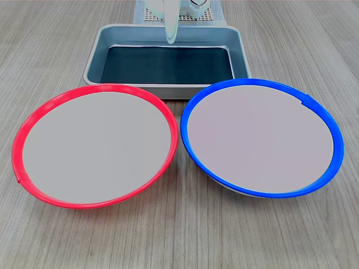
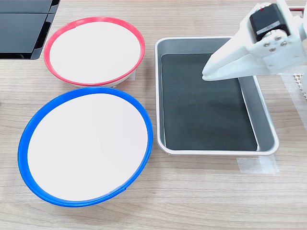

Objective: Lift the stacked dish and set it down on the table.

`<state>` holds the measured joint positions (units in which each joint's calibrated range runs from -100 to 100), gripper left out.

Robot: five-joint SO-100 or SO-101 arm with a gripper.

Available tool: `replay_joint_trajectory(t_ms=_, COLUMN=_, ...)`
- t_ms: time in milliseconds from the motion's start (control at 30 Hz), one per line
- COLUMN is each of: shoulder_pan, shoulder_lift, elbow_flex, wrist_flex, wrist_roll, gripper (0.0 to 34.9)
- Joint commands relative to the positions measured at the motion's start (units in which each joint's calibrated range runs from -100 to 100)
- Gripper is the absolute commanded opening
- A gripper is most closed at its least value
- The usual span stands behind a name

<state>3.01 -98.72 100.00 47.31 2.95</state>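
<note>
The stacked dish [image 1: 261,137] [image 2: 86,146], blue-rimmed with a flat pale inside, lies level on the table [image 1: 179,235] [image 2: 192,191]. In the first exterior view it is at the right, its rim almost meeting a red-rimmed dish [image 1: 95,145] [image 2: 94,50]. A pale underside shows below its near rim; what it sits on is hidden. My white gripper [image 1: 170,39] [image 2: 205,75] hangs over the grey metal tray [image 1: 92,61] [image 2: 216,152], well away from both dishes. Its fingers are shut and hold nothing.
The tray has a black mat inside. A pale tape strip [image 2: 256,165] lies by its corner. A black flat device [image 2: 21,24] fills the second exterior view's top left. The arm's base stands on a mesh pad [image 1: 151,14] behind the tray.
</note>
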Motion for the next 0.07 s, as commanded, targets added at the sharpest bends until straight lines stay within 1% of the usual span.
replay_joint_trajectory(t_ms=0, shoulder_pan=-0.23, shoulder_lift=-0.34, elbow_flex=0.0, wrist_flex=0.19, wrist_roll=0.24, gripper=0.3)
replay_joint_trajectory(t_ms=33, shoulder_pan=-0.23, shoulder_lift=-0.34, elbow_flex=0.0, wrist_flex=0.19, wrist_roll=0.24, gripper=0.3)
